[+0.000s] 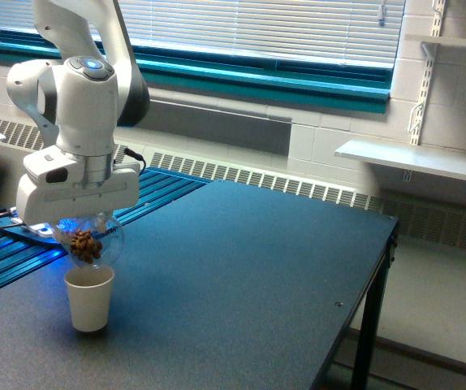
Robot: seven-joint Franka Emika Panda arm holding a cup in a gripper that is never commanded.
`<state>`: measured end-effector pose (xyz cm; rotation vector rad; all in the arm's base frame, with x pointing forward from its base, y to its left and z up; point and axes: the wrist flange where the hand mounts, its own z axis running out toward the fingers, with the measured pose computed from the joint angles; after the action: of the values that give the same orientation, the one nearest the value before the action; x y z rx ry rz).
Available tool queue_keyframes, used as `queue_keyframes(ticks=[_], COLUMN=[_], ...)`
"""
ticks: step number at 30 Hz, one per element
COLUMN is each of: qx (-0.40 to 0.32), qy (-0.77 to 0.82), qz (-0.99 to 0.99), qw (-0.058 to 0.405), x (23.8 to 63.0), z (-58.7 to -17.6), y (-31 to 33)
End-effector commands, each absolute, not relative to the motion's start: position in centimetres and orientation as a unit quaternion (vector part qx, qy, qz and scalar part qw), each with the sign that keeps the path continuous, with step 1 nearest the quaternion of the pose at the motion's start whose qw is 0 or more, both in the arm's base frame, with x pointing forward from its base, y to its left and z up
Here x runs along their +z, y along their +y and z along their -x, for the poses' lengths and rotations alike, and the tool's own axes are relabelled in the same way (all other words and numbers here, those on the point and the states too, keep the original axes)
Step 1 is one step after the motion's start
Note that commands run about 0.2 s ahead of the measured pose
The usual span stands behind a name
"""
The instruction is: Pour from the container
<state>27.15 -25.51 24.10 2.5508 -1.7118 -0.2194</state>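
Note:
The clear rounded container [89,241] hangs just above the white paper cup [89,299], which stands on the dark table near the exterior view's left. Brown pieces show through the container's glass. My gripper [83,223] is shut on the container from the side, under the white hand block. Its fingertips are mostly hidden behind the container and the hand. A small gap separates the container's bottom from the cup's rim.
The dark table [241,268] stretches toward the exterior view's right, its edge at about [383,244]. A blue slatted surface [22,252] lies behind the cup at the left. A wall shelf [416,158] and a radiator run along the back.

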Motion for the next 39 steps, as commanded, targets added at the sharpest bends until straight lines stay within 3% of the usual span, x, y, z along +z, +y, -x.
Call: queue_keyframes(ticks=[1, 39], qx=[-0.073, -0.106], qy=[-0.556, -0.517], qz=[-0.827, -0.847], qw=[0.033, 0.07], x=[24.6, 23.4], z=[-27.0, -27.1], y=[-25.7, -24.9])
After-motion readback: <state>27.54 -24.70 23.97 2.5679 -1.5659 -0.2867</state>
